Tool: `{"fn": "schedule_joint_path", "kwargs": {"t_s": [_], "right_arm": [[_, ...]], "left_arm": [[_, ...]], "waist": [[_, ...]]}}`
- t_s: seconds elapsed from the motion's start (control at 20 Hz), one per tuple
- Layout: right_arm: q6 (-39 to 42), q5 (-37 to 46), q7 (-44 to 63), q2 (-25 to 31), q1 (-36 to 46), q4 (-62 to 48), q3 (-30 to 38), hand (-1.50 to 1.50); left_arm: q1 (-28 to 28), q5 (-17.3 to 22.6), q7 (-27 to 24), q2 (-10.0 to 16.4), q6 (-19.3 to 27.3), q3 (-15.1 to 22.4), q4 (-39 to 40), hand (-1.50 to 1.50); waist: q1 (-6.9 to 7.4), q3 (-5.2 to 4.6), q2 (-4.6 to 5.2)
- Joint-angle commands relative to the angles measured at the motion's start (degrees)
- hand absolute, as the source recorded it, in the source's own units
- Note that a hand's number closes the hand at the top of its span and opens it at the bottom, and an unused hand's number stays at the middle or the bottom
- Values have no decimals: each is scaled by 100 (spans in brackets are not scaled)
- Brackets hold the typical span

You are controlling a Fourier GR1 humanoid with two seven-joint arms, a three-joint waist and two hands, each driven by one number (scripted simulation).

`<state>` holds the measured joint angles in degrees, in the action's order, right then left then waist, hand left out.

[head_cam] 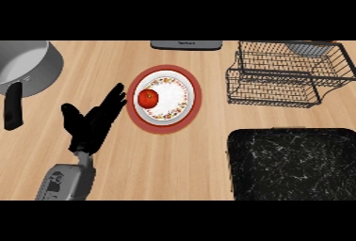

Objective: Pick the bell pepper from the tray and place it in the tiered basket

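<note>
Hovering open-fingered beside the plate [183, 100], the left robot hand [94, 122] faces a likely light, slick bell pepper [147, 98] best gripped around its sides.

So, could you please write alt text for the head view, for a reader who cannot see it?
A red pepper sits on a plate on the wooden counter, with the robot's open left hand left of it, fingers pointing toward the plate. A wire basket stands at upper right, a dark tray at lower right, a grey pot at upper left.
</note>
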<state>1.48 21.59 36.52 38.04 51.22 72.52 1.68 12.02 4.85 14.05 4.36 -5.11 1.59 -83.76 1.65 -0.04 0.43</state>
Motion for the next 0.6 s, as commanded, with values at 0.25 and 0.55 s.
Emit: {"fn": "schedule_joint_path", "kwargs": {"t_s": [0.25, 0.55], "right_arm": [[-1018, -488, -922, -1227, 586, -1506, 663, 150], [-1260, -575, -2294, -1906, 898, -2508, 653, -150]], "left_arm": [[-167, -116, -1, -160, 87, 186, -220, 0], [-212, -29, -2, -148, 2, 128, -150, 0]], "waist": [[15, 9, -2], [3, 5, -3]]}}
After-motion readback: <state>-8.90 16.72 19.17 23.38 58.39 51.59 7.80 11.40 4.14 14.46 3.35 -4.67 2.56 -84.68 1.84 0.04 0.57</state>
